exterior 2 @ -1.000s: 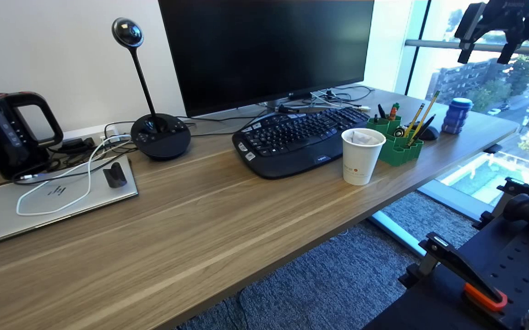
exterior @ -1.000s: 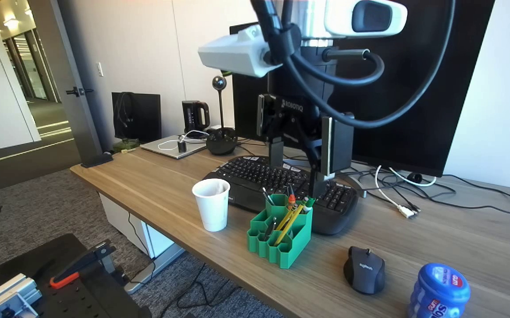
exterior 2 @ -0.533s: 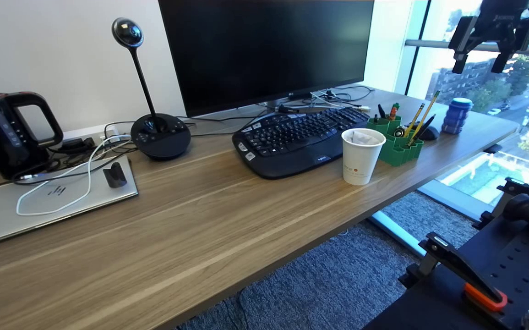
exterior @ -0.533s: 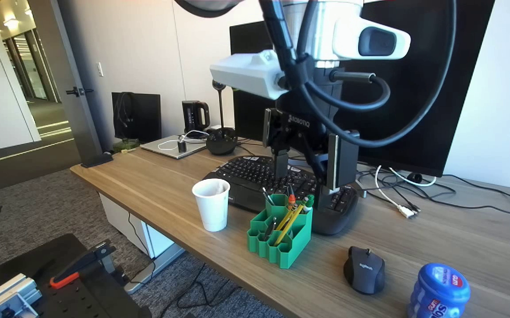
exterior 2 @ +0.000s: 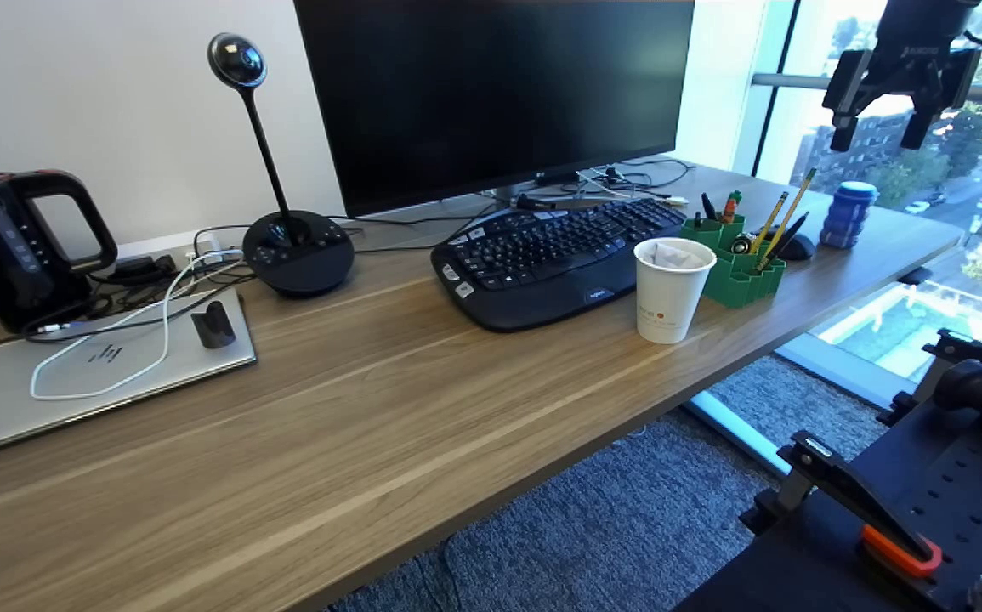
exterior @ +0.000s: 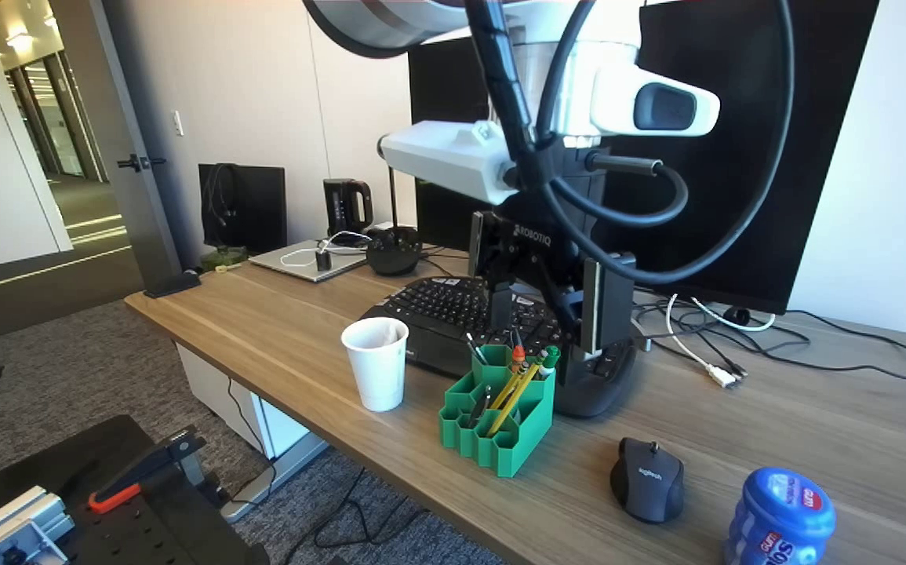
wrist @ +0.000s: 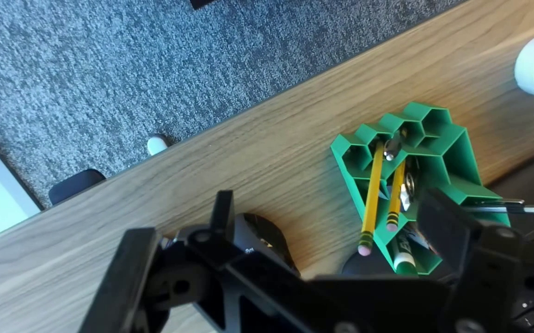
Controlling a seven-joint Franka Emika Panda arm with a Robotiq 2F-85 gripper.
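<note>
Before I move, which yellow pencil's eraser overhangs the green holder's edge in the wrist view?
The left pencil in that picture, showing longer; the right pencil ends over the green holder.

Your wood-grain desk point(exterior 2: 354, 442) — black keyboard point(exterior 2: 554, 263), white cup point(exterior 2: 669, 297) near green pencil holder point(exterior: 532, 428), dark mouse point(exterior: 649, 480), blue gum tub point(exterior: 782, 514) — closed silver laptop point(exterior 2: 78, 374).

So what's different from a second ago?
The fingers have come down toward the desk and a little leftward in an exterior view, spread open; nothing was picked up or let go. The green pen holder, white cup, mouse and blue gum bottle stayed where they were.
</note>
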